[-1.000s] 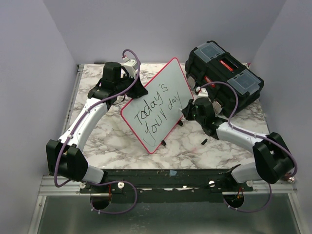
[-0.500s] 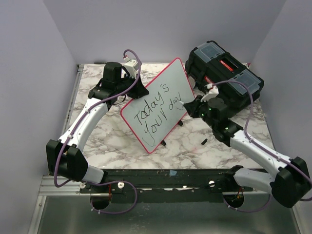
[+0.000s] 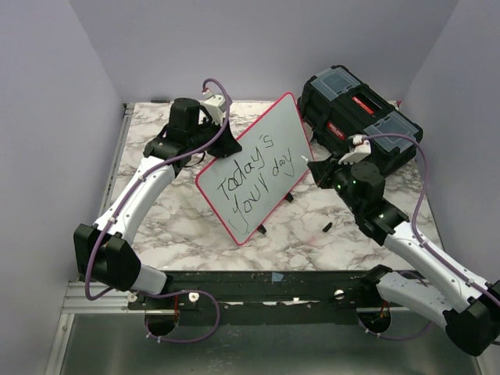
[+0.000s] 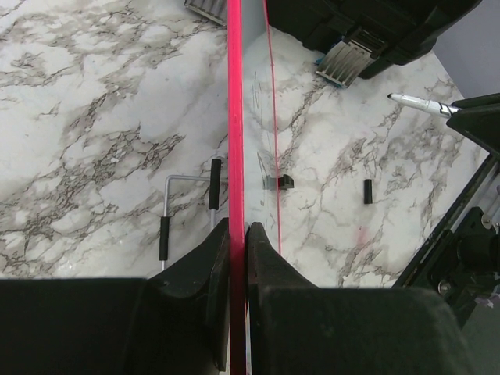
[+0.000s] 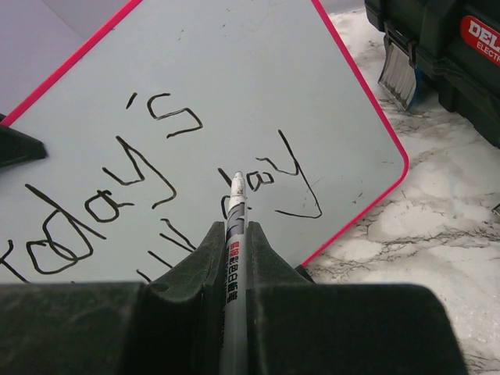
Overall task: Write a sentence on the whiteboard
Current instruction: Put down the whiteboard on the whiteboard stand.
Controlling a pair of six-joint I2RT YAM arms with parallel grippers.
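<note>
Left pincer (image 4: 237,234) pinches the flat white whiteboard (image 3: 285,129) by its red-pink rim; right pincer (image 5: 234,233) is pressed around a slim white marker pen (image 5: 236,199).
The board stands tilted at the centre of the marble table (image 3: 305,230), with the black toolbox (image 3: 355,105) at two o'clock. It looks light, stiff and slick, so you should grip the rim, not the face. The right wrist view reads the black handwritten sentence (image 5: 156,180); the left wrist view shows the board edge-on, pen tip apart.

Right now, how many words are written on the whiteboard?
3: on the whiteboard, "Today's" fills the upper line; "your" begins the lower line, and "day" ends it, nearest the black toolbox. The lettered face shows almost whole from above, so none seems hidden.
</note>
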